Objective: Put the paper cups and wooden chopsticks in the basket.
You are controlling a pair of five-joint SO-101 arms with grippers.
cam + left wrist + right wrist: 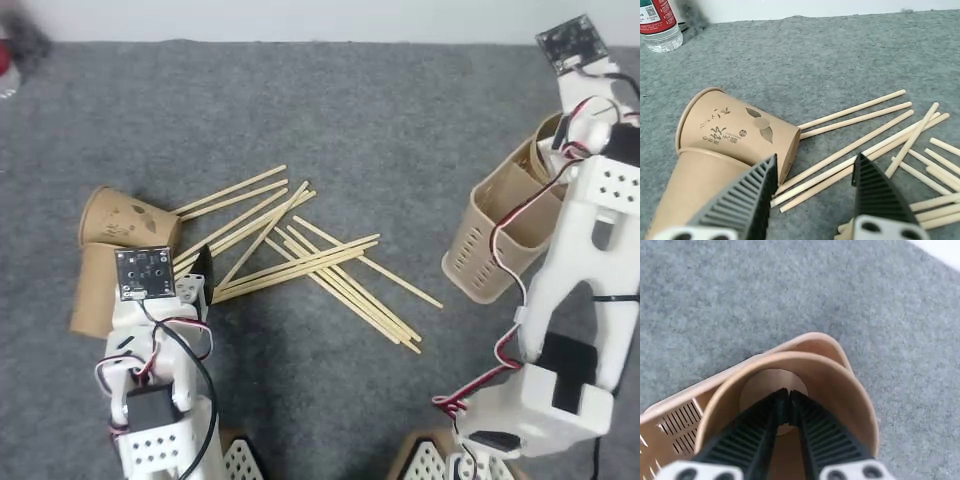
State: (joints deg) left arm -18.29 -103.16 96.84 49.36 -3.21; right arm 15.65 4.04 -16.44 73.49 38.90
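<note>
Two paper cups lie on their sides at the left of the grey mat, one touching the other. Wooden chopsticks lie scattered across the middle. My left gripper is open, one finger by the upper cup's base and the other over the chopstick ends. The tan basket stands at the right with a paper cup inside. My right gripper is shut, its tips inside that cup's mouth.
A plastic bottle stands at the mat's far left corner. The right arm's white body rises beside the basket. Bare mat stretches between the chopsticks and the basket.
</note>
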